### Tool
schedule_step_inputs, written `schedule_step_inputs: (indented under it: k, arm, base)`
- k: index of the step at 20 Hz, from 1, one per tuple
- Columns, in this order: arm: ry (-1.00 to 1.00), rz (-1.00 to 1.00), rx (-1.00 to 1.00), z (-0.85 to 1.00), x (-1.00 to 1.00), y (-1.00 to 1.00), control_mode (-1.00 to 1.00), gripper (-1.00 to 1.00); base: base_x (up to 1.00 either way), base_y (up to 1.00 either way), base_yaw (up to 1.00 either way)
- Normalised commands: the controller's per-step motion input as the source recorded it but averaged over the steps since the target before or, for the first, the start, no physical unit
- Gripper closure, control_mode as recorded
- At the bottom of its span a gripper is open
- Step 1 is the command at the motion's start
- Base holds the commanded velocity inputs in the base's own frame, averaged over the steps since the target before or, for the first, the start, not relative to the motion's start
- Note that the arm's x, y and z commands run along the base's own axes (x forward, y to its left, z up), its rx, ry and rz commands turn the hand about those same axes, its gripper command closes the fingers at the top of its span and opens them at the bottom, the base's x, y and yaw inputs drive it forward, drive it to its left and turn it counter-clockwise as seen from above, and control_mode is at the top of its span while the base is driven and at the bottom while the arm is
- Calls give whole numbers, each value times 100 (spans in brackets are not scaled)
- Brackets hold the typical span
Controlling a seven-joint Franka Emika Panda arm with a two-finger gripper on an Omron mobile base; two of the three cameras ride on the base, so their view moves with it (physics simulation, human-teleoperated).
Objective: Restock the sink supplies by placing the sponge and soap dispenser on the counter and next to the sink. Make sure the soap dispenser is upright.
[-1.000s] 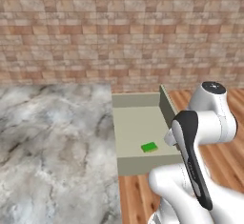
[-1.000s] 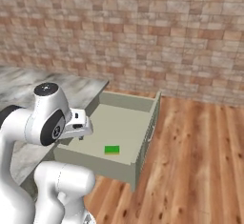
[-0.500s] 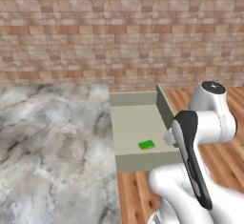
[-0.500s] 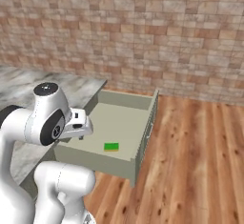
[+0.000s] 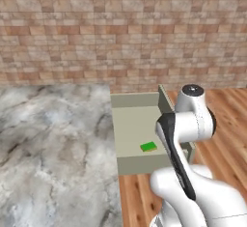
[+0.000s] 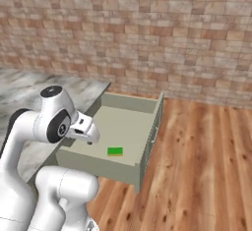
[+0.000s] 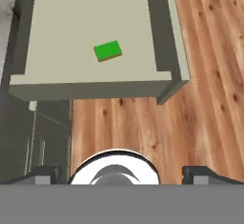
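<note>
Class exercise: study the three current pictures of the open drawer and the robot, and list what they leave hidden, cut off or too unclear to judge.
- Drawer: in the left base view the arm covers part of its right side.
- Drawer's inside left wall: in the right base view the arm's head covers part of it.
- Sponge: its underside faces down in every view.
- Gripper: the hand view's bottom edge cuts its grey body short.
- Counter: cut off by the left and bottom edges in the left base view.

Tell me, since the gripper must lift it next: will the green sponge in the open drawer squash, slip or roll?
The sponge lies flat and thin, so rolling seems unlikely. As a foam pad it probably squashes and weighs little. Alone on the drawer floor, it may slide if nudged.
</note>
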Motion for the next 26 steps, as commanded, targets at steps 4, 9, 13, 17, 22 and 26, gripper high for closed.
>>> schedule_step_inputs:
  k: [4,9,13,17,22,26]
  arm:
    - [9,-42,16,-44,30,-15,-100,-100]
    - [14,-34,17,-56,21,-14,-100,-100]
    - [12,-31,9,-48,28,0,-100,-100]
    - [5,-30,2,-8,34,0,-100,-100]
    - [1,-15,0,0,41,0,-100,-100]
    - [0,-3,0,-13,56,0,-100,-100]
  base:
    - [0,0,0]
    - [0,0,0]
    - [0,0,0]
    - [0,0,0]
    - [0,0,0]
    - [0,0,0]
